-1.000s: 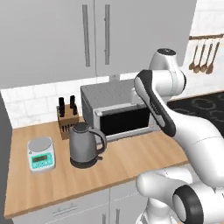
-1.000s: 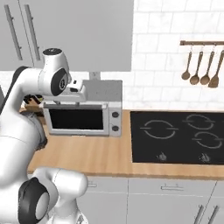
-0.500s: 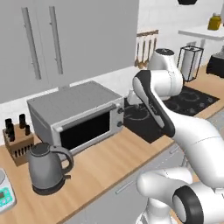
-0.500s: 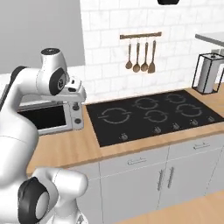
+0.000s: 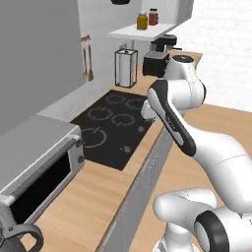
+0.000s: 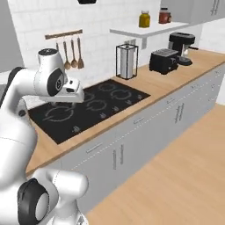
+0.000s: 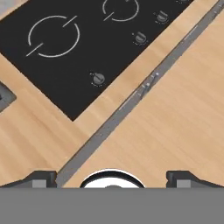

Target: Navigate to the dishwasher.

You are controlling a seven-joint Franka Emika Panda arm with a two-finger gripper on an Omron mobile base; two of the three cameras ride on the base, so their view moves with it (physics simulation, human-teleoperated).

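Kitchen counter of pale wood (image 6: 176, 74) runs along the white tiled wall, with light grey cabinet fronts (image 6: 145, 132) beneath it and a wooden floor (image 6: 176, 176) in front. Set into the counter is a flat black cooktop with white ring markings (image 6: 92, 103) and small round knobs along its near edge. The white robot arm is folded high over that near edge, and its two-finger gripper (image 7: 112, 177) points down at the counter lip and the floor; the two dark fingertips (image 7: 41, 178) stand wide apart with nothing between them.

On the wall behind the cooktop, four wooden utensils (image 6: 72, 50) hang from a short rail. To the right of the cooktop stands a tall wire-framed paper towel holder (image 6: 127, 60); further right sit a black toaster (image 6: 163, 60) and a black coffee machine (image 6: 181, 42), near each other. Above them a white shelf (image 6: 132, 30) carries a yellow jar (image 6: 144, 19) and a red-brown jar (image 6: 164, 16). At the far left, the left base view shows a silver microwave with a dark window (image 5: 34, 167), and the top of a dark grey kettle (image 5: 19, 238) at the bottom edge.

No panel with a long black horizontal bar handle can be made out among the cabinet fronts, so I cannot tell where the dishwasher is.
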